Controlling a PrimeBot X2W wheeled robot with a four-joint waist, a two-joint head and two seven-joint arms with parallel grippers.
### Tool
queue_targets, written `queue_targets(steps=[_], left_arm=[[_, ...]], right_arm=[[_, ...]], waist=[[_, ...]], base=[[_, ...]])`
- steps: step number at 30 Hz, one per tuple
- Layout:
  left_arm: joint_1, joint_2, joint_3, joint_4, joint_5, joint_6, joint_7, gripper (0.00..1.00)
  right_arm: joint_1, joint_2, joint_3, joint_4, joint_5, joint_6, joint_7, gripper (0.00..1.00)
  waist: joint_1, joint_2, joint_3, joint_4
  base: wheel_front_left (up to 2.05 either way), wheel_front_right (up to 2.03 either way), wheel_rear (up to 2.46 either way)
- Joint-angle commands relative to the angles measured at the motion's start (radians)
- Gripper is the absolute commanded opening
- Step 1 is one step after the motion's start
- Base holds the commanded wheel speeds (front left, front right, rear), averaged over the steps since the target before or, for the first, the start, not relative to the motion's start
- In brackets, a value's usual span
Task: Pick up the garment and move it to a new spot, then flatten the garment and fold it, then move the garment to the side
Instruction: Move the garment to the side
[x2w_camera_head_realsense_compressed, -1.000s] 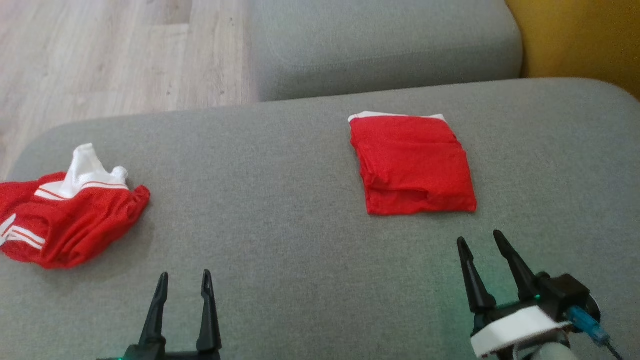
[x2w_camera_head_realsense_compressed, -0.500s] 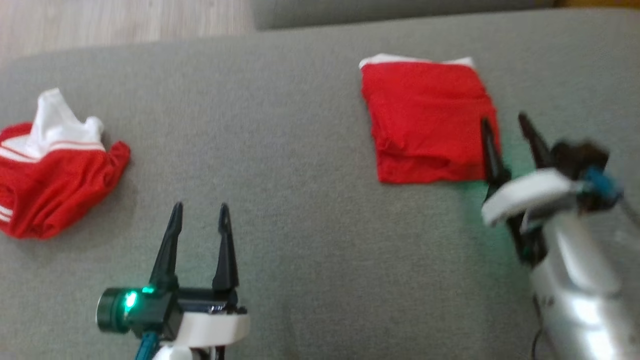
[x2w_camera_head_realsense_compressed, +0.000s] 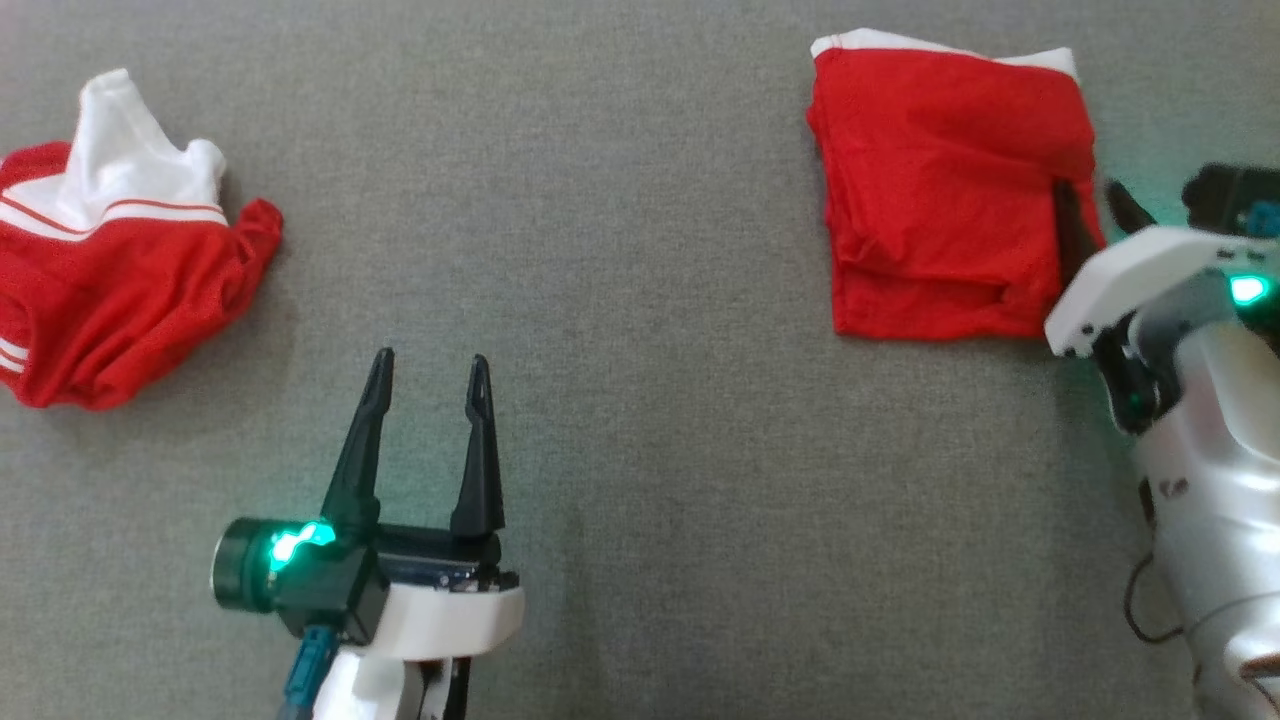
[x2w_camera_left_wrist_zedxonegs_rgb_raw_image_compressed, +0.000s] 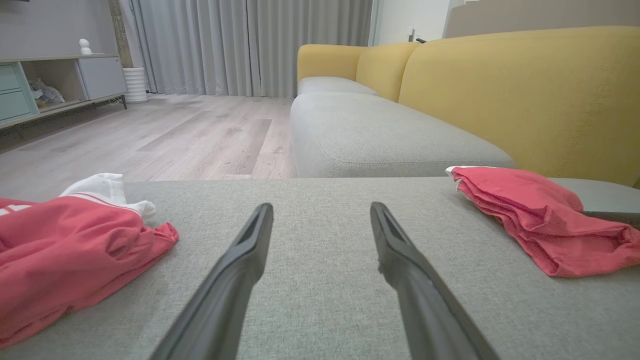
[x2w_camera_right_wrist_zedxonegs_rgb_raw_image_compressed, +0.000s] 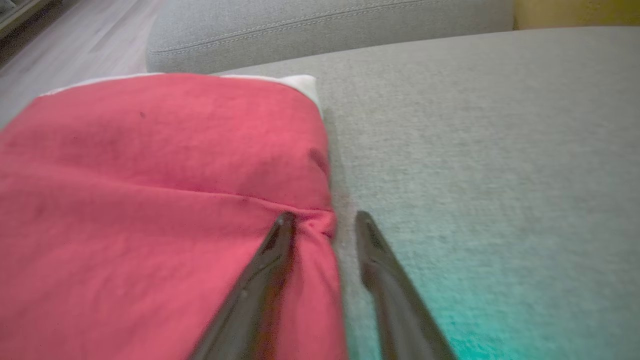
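Red folded garment (x2w_camera_head_realsense_compressed: 940, 200) lies right on the sofa cushion (x2w_camera_head_realsense_compressed: 640, 300). My right gripper (x2w_camera_right_wrist_zedxonegs_rgb_raw_image_compressed: 324, 220) has just reached its edge, jaws narrowing astride it, likely to shift it aside. My left gripper (x2w_camera_head_realsense_compressed: 430, 360) hovers, jaws wide.

On the cushion (x2w_camera_head_realsense_compressed: 640, 250), the folded garment (x2w_camera_head_realsense_compressed: 940, 200) lies right and the crumpled garment (x2w_camera_head_realsense_compressed: 110, 290) far left. Between them, nearer the robot, sits the left gripper (x2w_camera_head_realsense_compressed: 430, 358); the right gripper (x2w_camera_right_wrist_zedxonegs_rgb_raw_image_compressed: 324, 216) straddles the folded garment's right edge.
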Motion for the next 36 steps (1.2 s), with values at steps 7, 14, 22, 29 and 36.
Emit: queue_targets(steps=[7,14,22,29,36], left_arm=[[-0.055,-0.002,0.028,-0.045,-0.007,0.014,-0.005,1.00],[-0.100,-0.002,0.024,-0.053,-0.005,0.007,-0.005,1.00],[-0.185,-0.002,0.008,-0.058,0.004,-0.006,-0.005,1.00],[-0.253,-0.002,-0.022,-0.052,0.016,-0.016,-0.005,1.00],[-0.272,-0.002,-0.058,-0.045,-0.016,-0.001,-0.005,1.00]], right_arm=[[-0.030,-0.036,0.113,-0.044,0.087,-0.001,0.006,0.00],[-0.042,-0.240,0.141,-0.135,0.118,-0.001,0.044,0.00],[-0.011,-0.523,0.034,-0.235,0.104,-0.001,0.125,0.00],[-0.009,-0.643,-0.089,-0.286,-0.022,-0.001,0.101,0.00],[0.000,-0.609,-0.221,-0.323,-0.223,-0.001,0.003,1.00]], waist=[[0.0000,0.0000,0.045,-0.032],[0.0000,0.0000,0.122,-0.091],[0.0000,0.0000,0.240,-0.116],[0.0000,0.0000,0.308,-0.117],[0.0000,0.0000,0.284,-0.091]], base=[[0.00,0.00,0.00],[0.00,0.00,0.00],[0.00,0.00,0.00],[0.00,0.00,0.00],[0.00,0.00,0.00]])
